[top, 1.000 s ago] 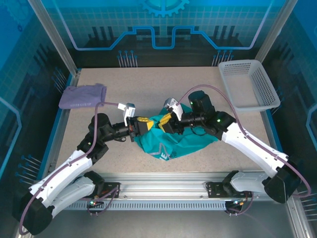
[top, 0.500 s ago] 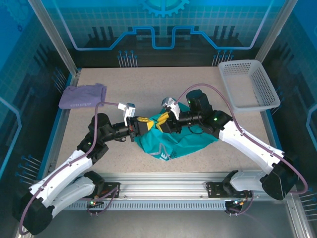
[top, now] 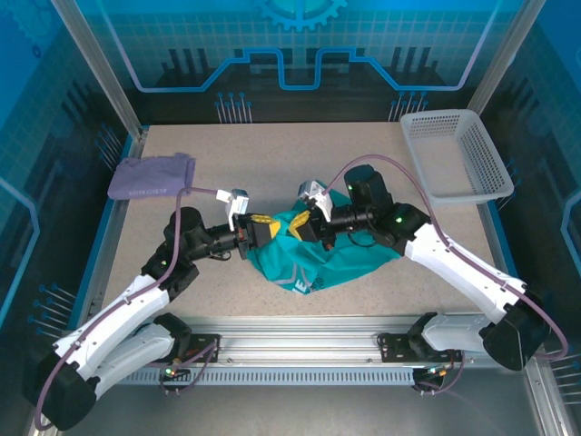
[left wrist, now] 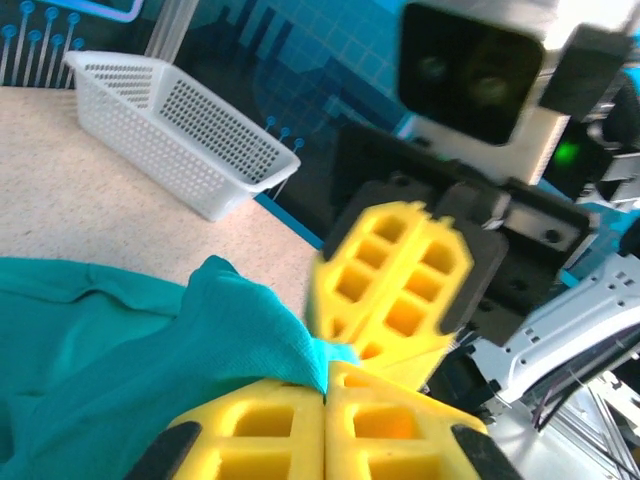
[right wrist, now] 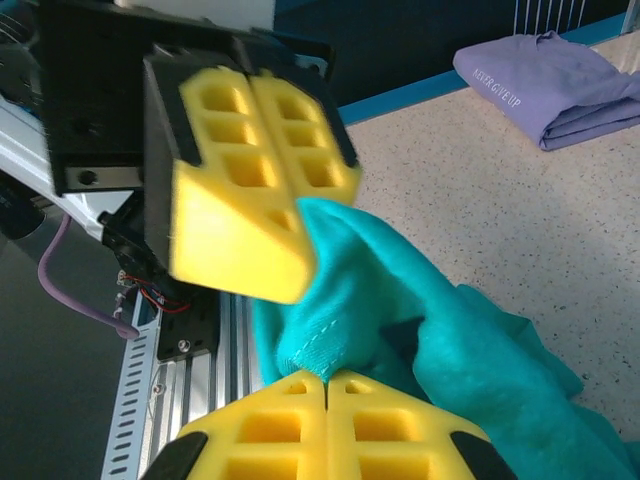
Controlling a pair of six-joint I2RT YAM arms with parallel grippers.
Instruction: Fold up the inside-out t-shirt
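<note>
Your left claw (top: pixel 265 223) is closed on a fold of the inside-out t-shirt (top: pixel 336 259), and your right claw (top: pixel 304 221) is closed on the same ridge of cloth just beside it, the tips nearly touching. The best move from here is probably to draw the claws apart slowly and level so the cloth comes taut between them, without letting the fingers knock together. The shirt lies bunched near the middle of the desk (top: pixel 300 154), spilling from both claws toward the near edge.
</note>
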